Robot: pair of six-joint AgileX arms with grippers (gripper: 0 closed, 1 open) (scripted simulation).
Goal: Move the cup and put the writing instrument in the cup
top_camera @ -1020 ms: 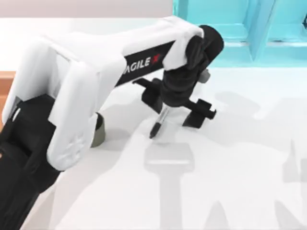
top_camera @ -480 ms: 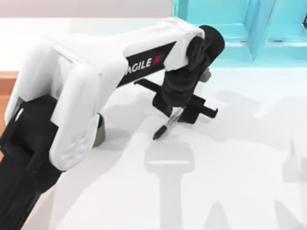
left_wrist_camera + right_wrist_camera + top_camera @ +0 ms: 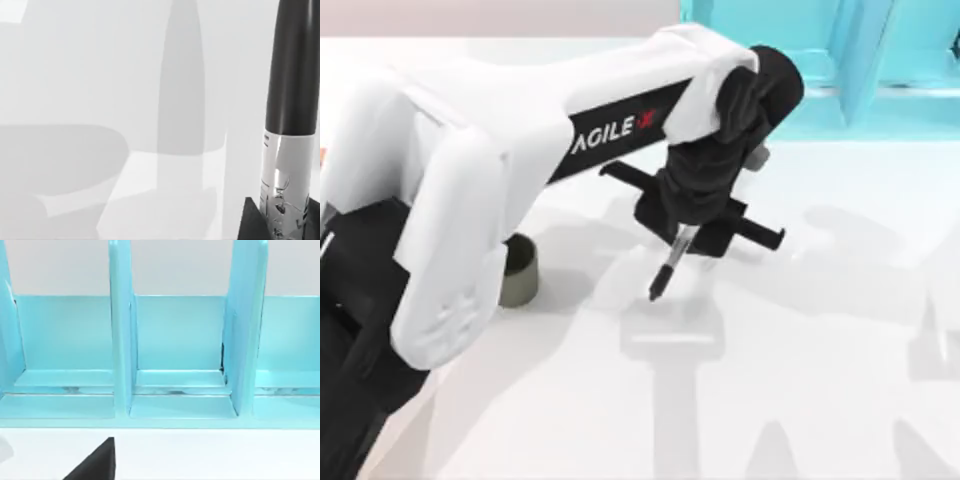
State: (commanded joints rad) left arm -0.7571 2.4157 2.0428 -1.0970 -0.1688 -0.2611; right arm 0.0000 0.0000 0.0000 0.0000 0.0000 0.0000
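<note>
My left gripper (image 3: 692,232) is shut on the writing instrument (image 3: 669,262), a slim marker with a light barrel and black ends. It hangs tilted above the table's middle, black tip (image 3: 656,290) lowest. In the left wrist view the marker (image 3: 290,100) runs along one side, with a dark finger (image 3: 251,221) at its printed barrel. The dark olive-grey cup (image 3: 520,273) stands upright on the table, left of the marker and partly hidden behind my left arm's white link. My right gripper (image 3: 95,466) shows as a black corner in the right wrist view, facing the shelf.
A teal shelf unit with upright dividers (image 3: 820,60) stands along the table's back right; the right wrist view looks straight at the same shelf (image 3: 175,340). The white table (image 3: 800,380) stretches open to the right and front of the marker.
My left gripper has carried the marker a little to the right and toward the front. The arm's white link has shifted, so more of the cup shows.
</note>
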